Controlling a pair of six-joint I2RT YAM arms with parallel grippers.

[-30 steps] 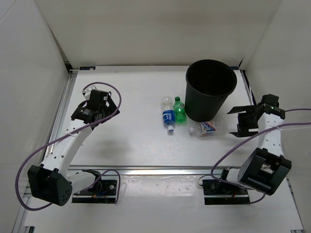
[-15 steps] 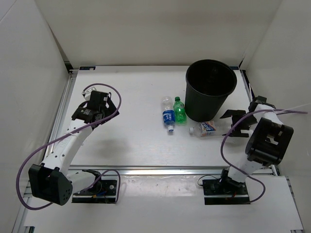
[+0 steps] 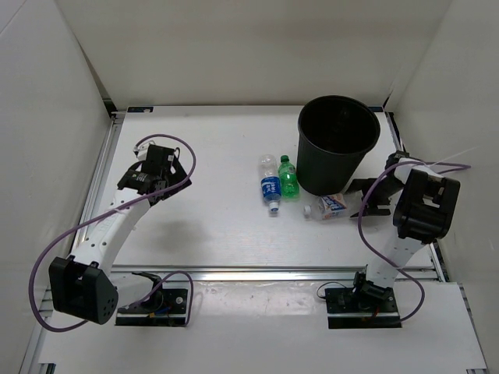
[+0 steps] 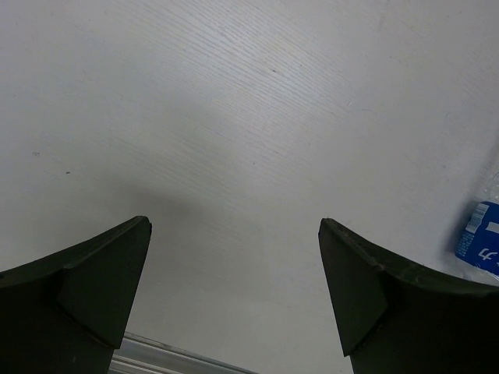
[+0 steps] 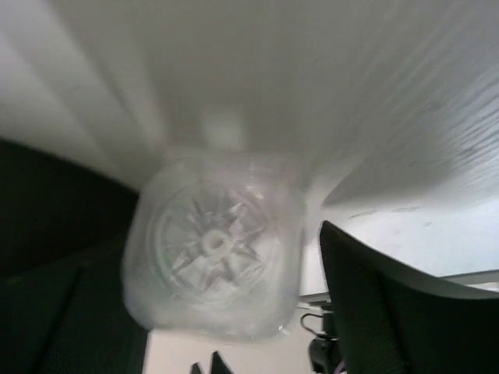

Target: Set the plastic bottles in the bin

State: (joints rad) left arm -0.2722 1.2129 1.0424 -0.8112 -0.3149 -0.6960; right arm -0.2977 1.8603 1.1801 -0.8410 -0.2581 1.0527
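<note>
The labelled bottle (image 3: 334,205) is framed base-first between the right gripper's (image 3: 362,199) parted, unclamped jaws

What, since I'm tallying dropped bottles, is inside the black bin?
Only dark inner wall shows inside the bin; no bottle is discernible, though its shadowed floor could hide a clear one. The blue-label bottle, green bottle and white-label bottle lie outside.

White left arm (image 3: 117,222) and white right arm (image 3: 392,251), each with boxy black joint housings (image 3: 78,290), a looping purple cable (image 3: 47,253), a black base plate (image 3: 160,302) and dark wedge-shaped fingers (image 4: 86,288).
</note>
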